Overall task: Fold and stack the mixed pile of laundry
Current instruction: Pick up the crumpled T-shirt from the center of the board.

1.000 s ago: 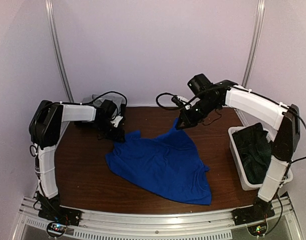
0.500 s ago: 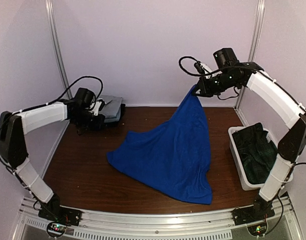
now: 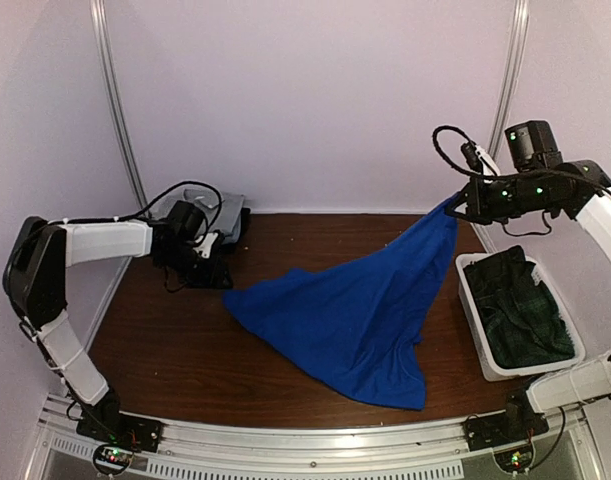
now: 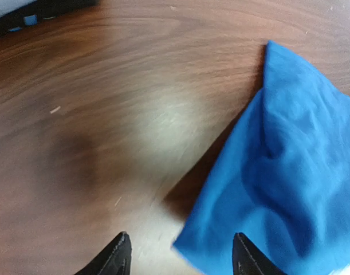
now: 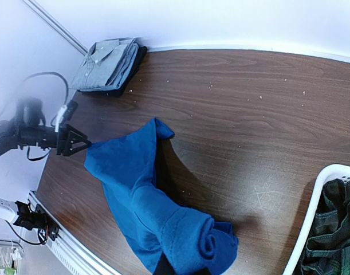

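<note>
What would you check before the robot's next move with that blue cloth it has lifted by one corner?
1. Right hand shut on the blue garment's raised corner: ok.
2. Left hand open: ok.
3. Garment's edge between the left hand's fingers: not ok.
4. Left hand gripping the garment: not ok.
5. Garment flat enough to fold: not ok, draped and creased.
6. Folded grey shirt apart from it: ok.

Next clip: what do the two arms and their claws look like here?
Both arms have white shell links and black joints. The left arm trails a looping black cable; the right arm has one too, plus small green lights near its wrist. The left claw shows two black pointed fingers.
</note>
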Controlling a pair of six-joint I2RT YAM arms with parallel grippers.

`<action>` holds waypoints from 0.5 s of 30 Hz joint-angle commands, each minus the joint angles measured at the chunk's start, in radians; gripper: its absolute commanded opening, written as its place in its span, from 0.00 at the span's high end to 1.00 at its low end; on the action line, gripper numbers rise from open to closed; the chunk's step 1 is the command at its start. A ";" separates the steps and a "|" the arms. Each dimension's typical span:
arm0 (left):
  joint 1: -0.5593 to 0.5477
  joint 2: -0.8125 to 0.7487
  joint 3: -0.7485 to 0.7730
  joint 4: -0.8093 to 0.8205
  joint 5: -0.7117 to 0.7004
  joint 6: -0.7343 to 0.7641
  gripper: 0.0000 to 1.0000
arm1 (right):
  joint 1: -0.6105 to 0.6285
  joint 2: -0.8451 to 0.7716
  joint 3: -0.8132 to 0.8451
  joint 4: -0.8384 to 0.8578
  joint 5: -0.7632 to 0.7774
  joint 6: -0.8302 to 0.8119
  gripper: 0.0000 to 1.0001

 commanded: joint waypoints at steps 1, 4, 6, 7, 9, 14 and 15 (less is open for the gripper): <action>-0.085 0.202 0.167 0.056 0.047 -0.015 0.38 | -0.006 0.009 -0.011 -0.006 0.089 0.053 1.00; -0.129 0.293 0.227 0.070 0.080 -0.030 0.38 | -0.007 0.039 0.015 -0.027 0.088 0.055 1.00; -0.143 0.339 0.238 0.077 0.114 -0.050 0.42 | -0.007 0.052 0.029 -0.027 0.088 0.054 1.00; -0.145 0.352 0.231 0.086 0.144 -0.060 0.50 | -0.007 0.062 0.037 -0.025 0.084 0.053 1.00; -0.145 0.358 0.200 0.103 0.203 -0.083 0.68 | -0.007 0.088 0.055 -0.021 0.076 0.049 1.00; -0.095 0.239 0.088 0.128 0.202 -0.107 1.00 | -0.007 0.229 0.133 0.065 -0.012 0.045 1.00; -0.068 0.193 0.068 0.127 0.180 -0.111 1.00 | -0.006 0.267 0.167 0.087 -0.033 0.048 1.00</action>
